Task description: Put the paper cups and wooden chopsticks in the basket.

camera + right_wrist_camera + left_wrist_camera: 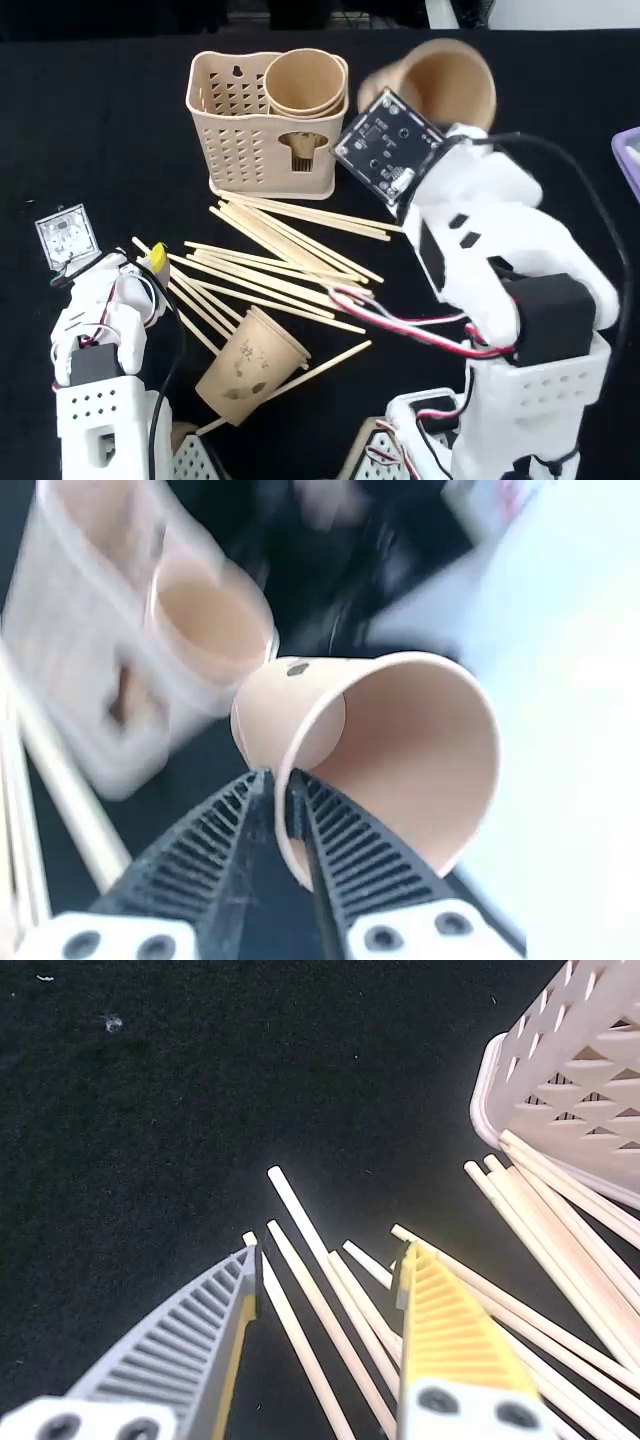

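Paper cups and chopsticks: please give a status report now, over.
Right gripper shut on paper cup rim, near basket. Left gripper open over loose chopsticks. Second cup lies on its side across chopsticks.

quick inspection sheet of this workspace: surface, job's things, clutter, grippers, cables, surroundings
surface: black table
job's things: basket upright, stacked cups in one compartment; held cup tilted in the air beside the basket; fallen cup on its side near the arms; chopsticks scattered in front of the basket
clutter: purple object at the table's right edge
grippers: left gripper open over chopstick ends; right gripper shut on the held cup's rim
cables: red and white wires loop from the right arm over chopstick tips
surroundings: pale area beyond the far edge
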{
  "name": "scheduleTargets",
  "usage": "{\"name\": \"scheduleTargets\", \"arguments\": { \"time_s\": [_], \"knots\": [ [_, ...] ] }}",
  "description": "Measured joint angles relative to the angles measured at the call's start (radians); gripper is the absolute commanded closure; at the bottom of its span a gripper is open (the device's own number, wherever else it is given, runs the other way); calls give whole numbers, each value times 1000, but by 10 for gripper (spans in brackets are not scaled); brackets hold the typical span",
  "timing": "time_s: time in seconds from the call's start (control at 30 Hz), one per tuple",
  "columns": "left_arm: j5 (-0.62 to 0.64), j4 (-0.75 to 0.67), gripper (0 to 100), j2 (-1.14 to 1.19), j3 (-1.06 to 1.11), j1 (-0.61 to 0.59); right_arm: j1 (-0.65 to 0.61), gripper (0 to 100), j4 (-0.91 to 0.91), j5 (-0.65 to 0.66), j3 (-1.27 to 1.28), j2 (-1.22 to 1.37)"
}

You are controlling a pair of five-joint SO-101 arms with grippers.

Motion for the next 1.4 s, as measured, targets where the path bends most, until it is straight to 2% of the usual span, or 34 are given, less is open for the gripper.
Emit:
{"name": "scheduleTargets", "arguments": {
  "time_s": [0.2, 0.4, 0.7, 0.93, 1.1, 1.2, 1.3, 1.4],
  "knots": [
    [0, 0, 766, 0, 0, 0, -107, 988, -192, -55, -20, 155],
    [0, 0, 766, 0, 0, 0, -129, 988, -201, -57, -172, 396],
    [0, 0, 766, 0, 0, 0, -126, 988, 54, -55, -600, 749],
    [0, 0, 766, 0, 0, 0, -140, 987, 284, 55, -852, 956],
    [0, 0, 766, 0, 0, 0, -141, 982, 325, 84, -957, 1049],
    [0, 0, 766, 0, 0, 0, -141, 881, 327, 83, -1014, 1082],
    [0, 0, 766, 0, 0, 0, -149, 750, 327, -12, -1060, 1092],
    [0, 0, 766, 0, 0, 0, -158, 747, 328, -120, -1112, 1092]
  ]
}}
